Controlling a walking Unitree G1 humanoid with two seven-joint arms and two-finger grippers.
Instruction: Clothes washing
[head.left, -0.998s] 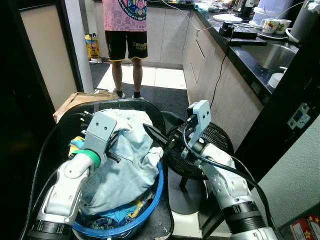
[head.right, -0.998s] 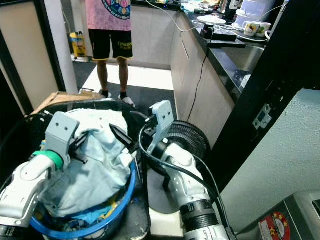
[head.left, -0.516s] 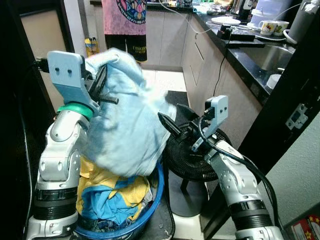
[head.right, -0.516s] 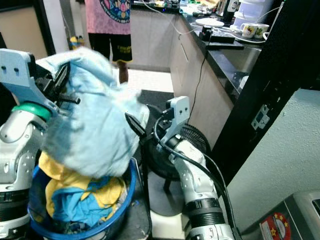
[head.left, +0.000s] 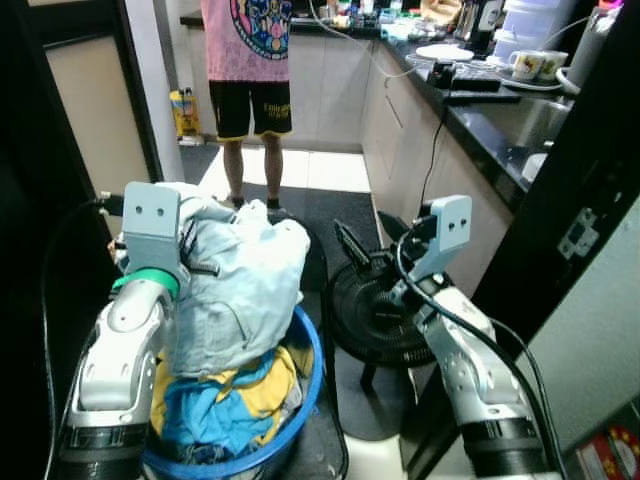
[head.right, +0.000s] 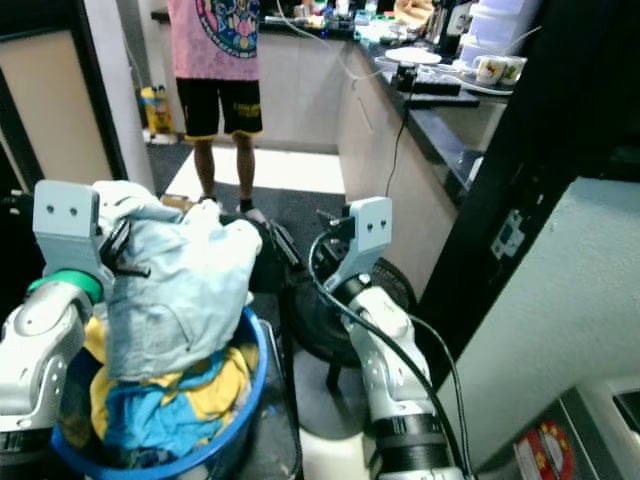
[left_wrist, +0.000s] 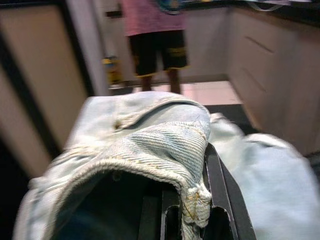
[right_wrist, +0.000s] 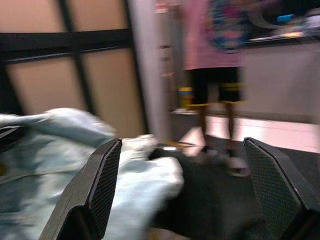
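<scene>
My left gripper (head.left: 205, 262) is shut on a pale blue denim garment (head.left: 245, 295) and holds it just above a round blue laundry basket (head.left: 312, 370). The denim drapes over the black fingers (left_wrist: 220, 190) in the left wrist view and hangs down onto the pile. Yellow and blue clothes (head.left: 235, 400) lie in the basket under it. My right gripper (head.left: 352, 242) hovers to the right of the garment, open, with nothing between its fingers (right_wrist: 102, 175). It is apart from the cloth.
A black floor fan (head.left: 375, 315) stands right of the basket, under my right arm. A person (head.left: 250, 60) in a pink shirt and black shorts stands ahead in the kitchen aisle. A dark counter (head.left: 500, 100) with dishes runs along the right; a dark door frame (head.left: 30, 200) is at left.
My left arm has come down from its raised position, lowering the denim garment onto the basket's pile. The right gripper has drawn slightly back, still open.
</scene>
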